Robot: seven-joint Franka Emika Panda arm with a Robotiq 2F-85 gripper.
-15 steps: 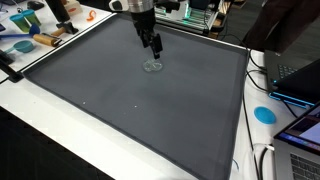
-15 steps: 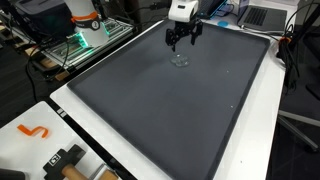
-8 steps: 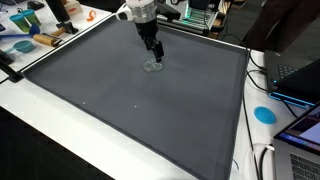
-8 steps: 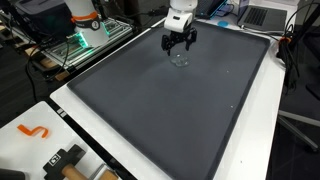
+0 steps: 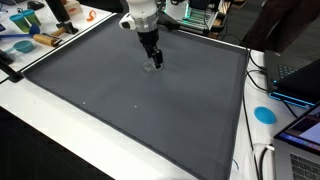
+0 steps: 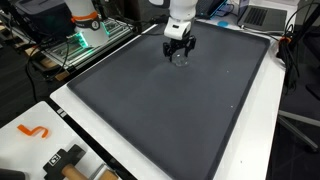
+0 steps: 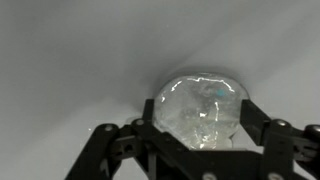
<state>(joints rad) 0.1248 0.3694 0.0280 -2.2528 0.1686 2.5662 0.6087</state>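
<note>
Item: clear blob (image 5: pixel 153 66), seen in an exterior view lying flat on the dark mat (image 5: pixel 120 110) near its far edge, with the arm vertical and the gripper (image 5: pixel 151 60) pointing down over it. In an exterior view, the blob (image 6: pixel 180 58) sat between the fingers. Wrist view: the blob (image 7: pixel 200 105) filled the gap between the parted jaws; grip could not be told.

Clear, seemingly colourless blob (image 7: pixel 200 108); dark grey mat (image 5: pixel 140 110).
</note>
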